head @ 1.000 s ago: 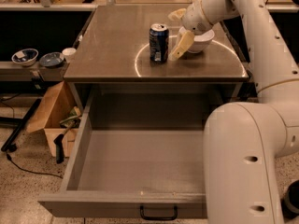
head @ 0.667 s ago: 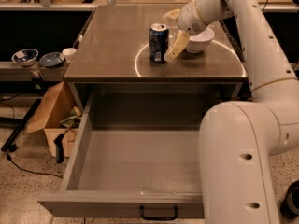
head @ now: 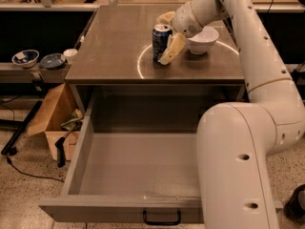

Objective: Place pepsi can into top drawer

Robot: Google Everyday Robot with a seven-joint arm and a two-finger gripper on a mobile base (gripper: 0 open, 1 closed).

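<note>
The pepsi can (head: 160, 43) is standing upright on the grey tabletop (head: 114, 37), right of its middle and just inside the left arc of a thin white ring (head: 139, 63) marked on the surface. The gripper (head: 165, 38) is reaching in from the right and straddling the can. One pale finger (head: 172, 48) is slanting down across the can's front right side, and the other is showing behind the silver top, so the can is sitting between the two. The fingers are spread apart rather than closed together, though it is not possible to tell whether either is pressing on the can. The can's base is resting on the table, not lifted. Just to the right of the gripper's wrist, a white bowl (head: 203, 39) is sitting on the tabletop, close to the can but apart from it. The white arm (head: 257, 56) is curving up and back from the gripper toward the right edge of the view, and its bulky lower segment (head: 236, 166) is filling the lower right corner. Below the table's front edge, the top drawer (head: 138, 163) is standing pulled fully out with nothing inside — its black bar handle (head: 162, 218) is showing on the front panel at the bottom. To the left, an open cardboard box (head: 47, 120) is sitting on the floor beside the drawer, and two small bowls (head: 25, 57) and a white cup (head: 70, 54) are sitting on a low shelf.
</note>
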